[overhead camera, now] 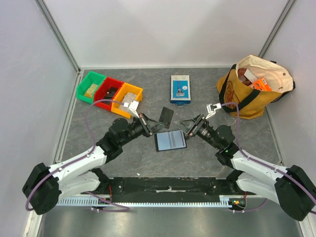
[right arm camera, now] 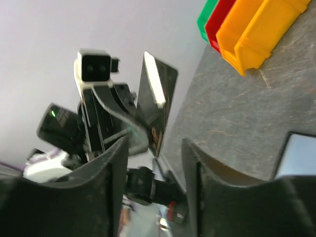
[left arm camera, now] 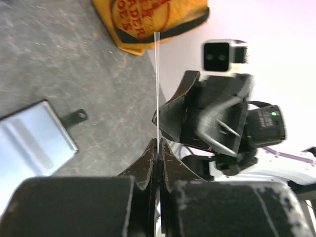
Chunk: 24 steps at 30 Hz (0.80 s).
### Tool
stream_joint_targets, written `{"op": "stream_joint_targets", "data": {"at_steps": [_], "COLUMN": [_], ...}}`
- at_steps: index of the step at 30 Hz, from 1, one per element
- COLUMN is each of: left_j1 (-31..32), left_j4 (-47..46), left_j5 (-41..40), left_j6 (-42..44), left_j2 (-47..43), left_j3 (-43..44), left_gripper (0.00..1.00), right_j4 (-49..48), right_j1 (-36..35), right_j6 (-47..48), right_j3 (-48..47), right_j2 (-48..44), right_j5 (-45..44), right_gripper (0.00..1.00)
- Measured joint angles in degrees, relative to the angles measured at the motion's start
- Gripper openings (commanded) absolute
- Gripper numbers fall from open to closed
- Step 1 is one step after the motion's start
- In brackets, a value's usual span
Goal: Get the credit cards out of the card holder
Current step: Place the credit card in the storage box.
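Observation:
The card holder (overhead camera: 171, 140) lies open and flat on the grey table, its bluish-grey inside facing up. It also shows in the left wrist view (left arm camera: 29, 140) and at the right wrist view's edge (right arm camera: 300, 157). My left gripper (overhead camera: 152, 125) is shut on a dark credit card (overhead camera: 167, 116) and holds it in the air above the holder's far edge. In the left wrist view the card (left arm camera: 157, 89) is edge-on, pinched at the gripper (left arm camera: 158, 144). My right gripper (overhead camera: 179, 124) is open and empty, facing that card (right arm camera: 158, 103) from the right (right arm camera: 154, 165).
A blue-and-white box (overhead camera: 180, 89) stands at the back centre. Green (overhead camera: 91, 87), red (overhead camera: 109, 90) and orange (overhead camera: 127, 98) bins sit at the back left. A yellow-and-cream bag (overhead camera: 252, 86) with items stands at the back right. Walls enclose the table.

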<state>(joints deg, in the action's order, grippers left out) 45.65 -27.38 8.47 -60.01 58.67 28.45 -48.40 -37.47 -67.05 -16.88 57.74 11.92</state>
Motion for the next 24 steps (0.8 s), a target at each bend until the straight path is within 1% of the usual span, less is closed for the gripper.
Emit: {"op": "stream_joint_targets", "data": {"at_steps": [1,2,4,5,6,9,13,18,21,24], "left_j1": [-1.8,-3.8,-7.5,-8.7,-10.0,-11.0,-11.0,-11.0,-11.0,-11.0], "left_j4": [1.5,2.9,7.2,9.2,13.2,23.3,33.9,46.2,52.7,58.5], "left_j5": [1.4,3.1,7.4,9.1,11.8,18.1,25.9,32.6,34.3,35.2], "left_j6": [1.3,2.7,6.4,8.2,11.5,20.4,31.9,43.8,49.5,54.7], "left_j2": [-0.7,-1.3,-2.0,-2.0,-2.0,-1.7,-1.2,-0.8,0.2,1.1], "left_j3": [0.1,0.2,1.4,2.3,4.3,10.4,18.1,23.9,26.7,29.0], "left_gripper": [0.02,0.02,0.02,0.02,0.02,0.02,0.02,0.02,0.02,0.02], "right_j4": [1.7,4.0,9.7,13.3,16.1,26.6,36.5,46.8,52.3,55.9], "right_j1": [0.2,0.4,1.0,1.3,1.5,2.5,2.8,2.8,2.8,2.9], "right_j6": [1.7,3.4,9.2,13.1,16.3,28.5,41.0,52.6,58.6,62.5], "right_j3": [-0.6,-1.5,-4.6,-6.9,-8.8,-16.0,-23.7,-31.4,-34.6,-36.5], "right_j2": [-0.5,-1.1,-2.7,-3.5,-4.2,-6.4,-6.6,-3.0,-0.6,1.3], "right_j5": [0.9,1.6,3.8,5.1,5.9,11.2,18.4,24.6,28.0,31.5], "right_gripper": [0.71,0.75,0.80,0.80,0.81,0.78,0.74,0.74,0.73,0.68]}}
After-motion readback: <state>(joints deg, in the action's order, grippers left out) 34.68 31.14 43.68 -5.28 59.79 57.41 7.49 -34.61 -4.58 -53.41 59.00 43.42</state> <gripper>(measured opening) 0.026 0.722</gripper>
